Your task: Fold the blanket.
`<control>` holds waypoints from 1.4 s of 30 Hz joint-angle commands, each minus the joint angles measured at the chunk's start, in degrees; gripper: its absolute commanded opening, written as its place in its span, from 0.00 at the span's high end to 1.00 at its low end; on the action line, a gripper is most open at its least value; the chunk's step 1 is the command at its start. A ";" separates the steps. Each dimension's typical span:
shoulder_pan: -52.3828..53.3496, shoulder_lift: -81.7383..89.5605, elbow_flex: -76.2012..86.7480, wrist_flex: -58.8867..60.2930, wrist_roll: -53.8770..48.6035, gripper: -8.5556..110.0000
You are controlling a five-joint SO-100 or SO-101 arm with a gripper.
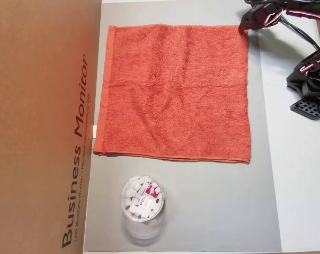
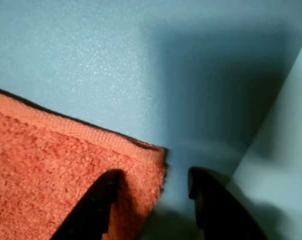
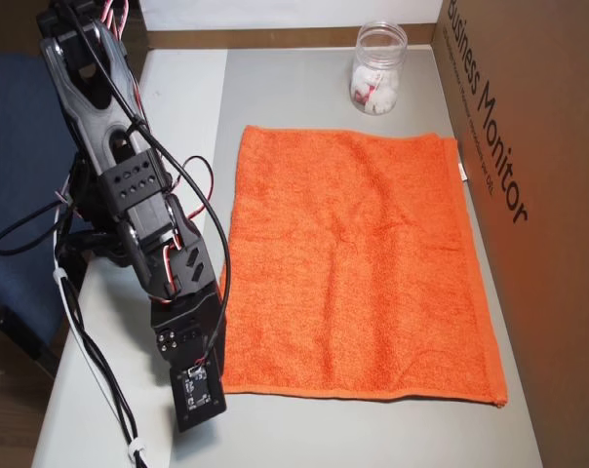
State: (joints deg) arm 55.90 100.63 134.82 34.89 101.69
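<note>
Blanket (image 1: pixel 176 92) flat on table (image 1: pixel 202 206). Hand (image 2: pixel 156 187) over far-right corner in overhead view, fingers apart, straddling corner edge.

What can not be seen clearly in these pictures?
- Claw tips: blurred in the wrist view; hidden under the arm's own body in one of the overhead views.
- Blanket corner: whether a finger presses it or hovers above cannot be told; the wrist view is blurred.
- Cup contents: white pieces, too small to identify; the red label's text is unreadable.
- Box: cut off by the edge in both overhead views.
</note>
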 commanded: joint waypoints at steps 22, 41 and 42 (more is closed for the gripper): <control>-2.37 -5.89 -2.20 -1.14 0.09 0.90; -1.67 0.53 -1.23 -0.09 0.00 0.93; -1.67 1.49 -1.23 0.00 -0.09 0.93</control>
State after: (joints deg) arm 54.49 99.40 133.95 34.01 102.04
